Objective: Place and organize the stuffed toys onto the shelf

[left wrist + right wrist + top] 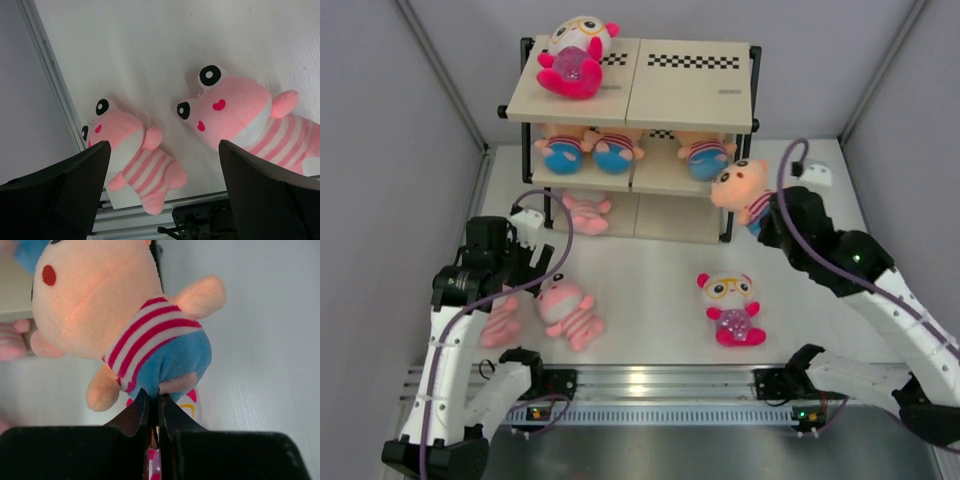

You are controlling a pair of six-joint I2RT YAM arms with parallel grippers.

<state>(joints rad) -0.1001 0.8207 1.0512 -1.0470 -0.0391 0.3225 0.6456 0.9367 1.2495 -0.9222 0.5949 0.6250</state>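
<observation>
right tool [153,402] is pinching the plush, round-headed peach doll [125,325] at four o'clock of the shelf [690,95]; left tool [164,152] is hanging spread.

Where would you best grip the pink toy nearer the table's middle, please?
On the pink toy, probably the striped torso, from straight above with the open left gripper, closing across its width. It lies flat, face up, and the torso looks slimmer than the broad head.

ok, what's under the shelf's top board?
Three peach toys show at the middle tier's front edge, with a pink striped toy lower down, left. The top board covers both tiers' rear, so anything further back is hidden.
</observation>
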